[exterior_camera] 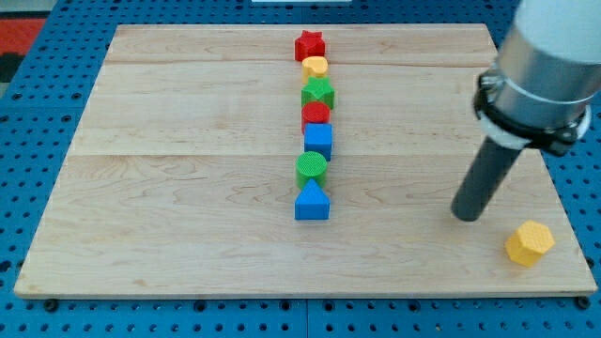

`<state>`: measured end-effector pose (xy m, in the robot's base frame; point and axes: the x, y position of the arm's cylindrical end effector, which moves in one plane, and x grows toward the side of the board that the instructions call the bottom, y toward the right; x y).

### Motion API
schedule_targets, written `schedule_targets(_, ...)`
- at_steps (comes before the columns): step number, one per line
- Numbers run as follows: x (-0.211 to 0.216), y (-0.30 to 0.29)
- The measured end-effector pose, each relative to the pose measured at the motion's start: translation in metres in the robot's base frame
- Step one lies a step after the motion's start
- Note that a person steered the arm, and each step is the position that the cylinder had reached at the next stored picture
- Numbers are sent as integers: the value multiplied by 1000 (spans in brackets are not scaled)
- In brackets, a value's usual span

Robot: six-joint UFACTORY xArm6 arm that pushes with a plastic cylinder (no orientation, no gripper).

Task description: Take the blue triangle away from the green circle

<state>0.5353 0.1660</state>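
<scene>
The blue triangle (312,203) lies at the bottom end of a column of blocks near the board's middle. The green circle (312,167) sits right above it, touching it. My tip (466,214) rests on the board well to the view's right of both, about level with the blue triangle, touching no block.
Above the green circle the column runs on: a blue cube (319,140), a red circle (315,115), a green star (318,92), a yellow heart (315,67) and a red star (309,45). A yellow hexagon (530,243) lies near the wooden board's (169,207) bottom right corner, just right of my tip.
</scene>
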Motion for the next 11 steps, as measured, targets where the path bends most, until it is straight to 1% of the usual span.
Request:
schedule_targets(2, 30, -80)
schedule_targets(3, 34, -134)
schedule_targets(4, 34, -177)
schedule_targets(5, 15, -196)
schedule_targets(7, -16, -198)
schedule_targets(8, -20, -174)
schedule_targets(9, -20, -140)
schedule_targets(10, -14, -121)
schedule_targets(11, 12, -107)
